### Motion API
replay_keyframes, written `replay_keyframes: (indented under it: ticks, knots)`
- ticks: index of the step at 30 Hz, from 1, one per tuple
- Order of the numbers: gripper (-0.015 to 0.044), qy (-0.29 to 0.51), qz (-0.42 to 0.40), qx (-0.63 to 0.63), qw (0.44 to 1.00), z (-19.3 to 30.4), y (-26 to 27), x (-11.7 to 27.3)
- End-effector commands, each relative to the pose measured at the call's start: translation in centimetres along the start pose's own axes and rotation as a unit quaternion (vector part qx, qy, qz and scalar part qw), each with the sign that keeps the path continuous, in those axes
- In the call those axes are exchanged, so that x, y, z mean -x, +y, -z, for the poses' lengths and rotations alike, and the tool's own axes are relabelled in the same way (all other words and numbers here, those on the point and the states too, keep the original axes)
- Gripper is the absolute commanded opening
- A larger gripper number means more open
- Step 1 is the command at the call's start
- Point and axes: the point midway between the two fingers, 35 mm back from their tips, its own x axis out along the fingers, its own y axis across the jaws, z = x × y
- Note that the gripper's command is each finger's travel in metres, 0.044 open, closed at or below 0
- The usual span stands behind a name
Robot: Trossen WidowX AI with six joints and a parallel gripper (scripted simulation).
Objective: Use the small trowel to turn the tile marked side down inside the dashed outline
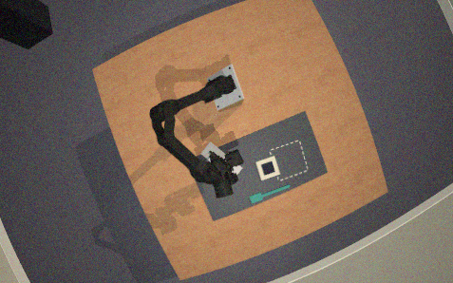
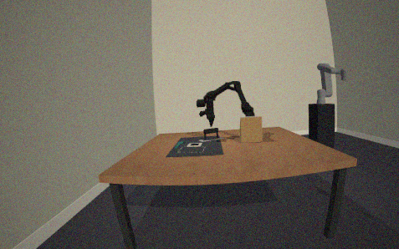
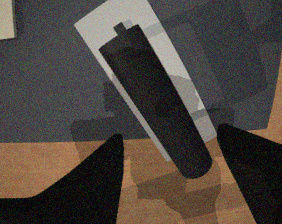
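Observation:
The trowel has a pale flat blade and a raised black handle. It lies at the left end of the dark mat, partly hidden under the arm in the top view. My gripper is open above the handle, which shows obliquely between the fingers in the wrist view; nothing is held. The cream tile lies flat with its dark square mark up. Its right edge overlaps the left side of the dashed outline.
A teal tool with a thin handle lies on the mat near its long edge, beside the tile. A pale wooden block stands at the arm's base. Another arm stands on a black pedestal beyond the table.

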Motion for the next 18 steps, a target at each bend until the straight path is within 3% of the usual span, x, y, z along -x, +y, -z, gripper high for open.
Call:
replay_keyframes:
  ticks: [1, 9, 18]
  knots:
    - [0.0270, 0.000, 0.002, 0.083, 0.997, 0.04, -0.05, -0.02]
    - [0.0270, 0.000, 0.002, 0.217, 0.976, 0.08, -0.04, -0.03]
    - [0.0270, 0.000, 0.002, 0.229, 0.973, 0.08, -0.04, -0.05]
